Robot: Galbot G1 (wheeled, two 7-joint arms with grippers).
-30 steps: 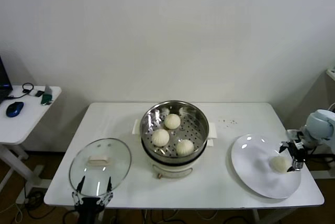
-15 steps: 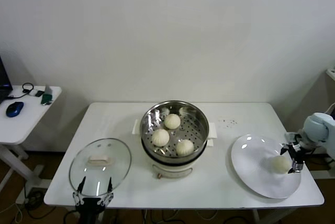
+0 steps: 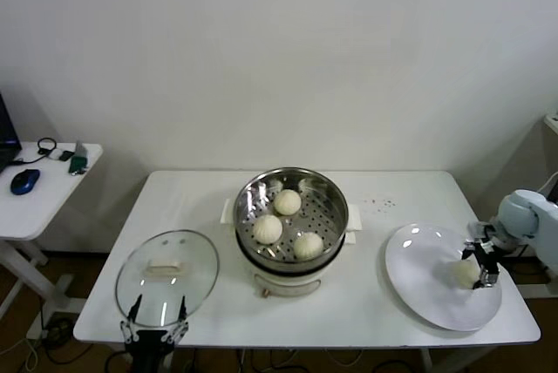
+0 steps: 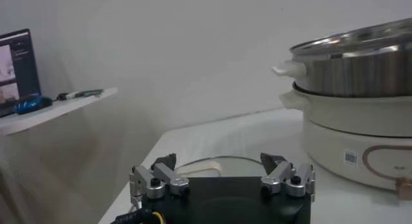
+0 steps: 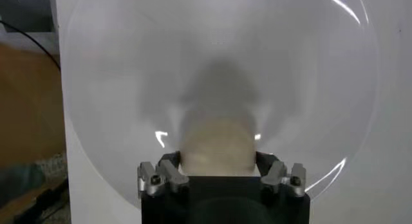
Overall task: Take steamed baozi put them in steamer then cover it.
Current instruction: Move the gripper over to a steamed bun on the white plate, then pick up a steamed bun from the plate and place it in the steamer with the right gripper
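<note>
Straddling the last bun point(image 3: 465, 273) on the plate point(image 3: 427, 290), the right gripper point(image 3: 482, 267) has its fingers open around it; left gripper point(image 3: 155, 310) sits parked, fingers open, by the lid point(image 3: 166, 275); three buns point(image 3: 288, 225) in the steamer point(image 3: 329, 197).

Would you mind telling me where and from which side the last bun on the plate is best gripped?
Grip the bun across its widest middle, from above. It is round and smooth and sits low on the flat plate, so only its flanks give purchase. The right gripper already straddles it, a finger on each side. The left gripper waits by the lid.
</note>
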